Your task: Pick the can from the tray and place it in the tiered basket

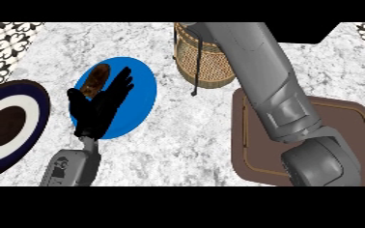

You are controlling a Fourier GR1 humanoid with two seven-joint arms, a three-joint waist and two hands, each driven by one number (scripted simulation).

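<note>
The brown tray (247, 140) lies at the right, and no can shows on its visible part. My right forearm (264, 72) crosses over it and rises toward the woven tiered basket (208, 64) at the top centre. That forearm covers the basket's upper right side. The right hand lies beyond the picture's upper edge, so whether it holds the can cannot be seen. My left hand (98, 107) rests open at the left, fingers up, above a blue plate.
A blue plate (143, 94) carrying a brown oblong food item (94, 81) sits left of the basket. A dark blue and white plate (28, 107) lies at the far left edge. A patterned wall strip (14, 43) borders the marble counter's upper left.
</note>
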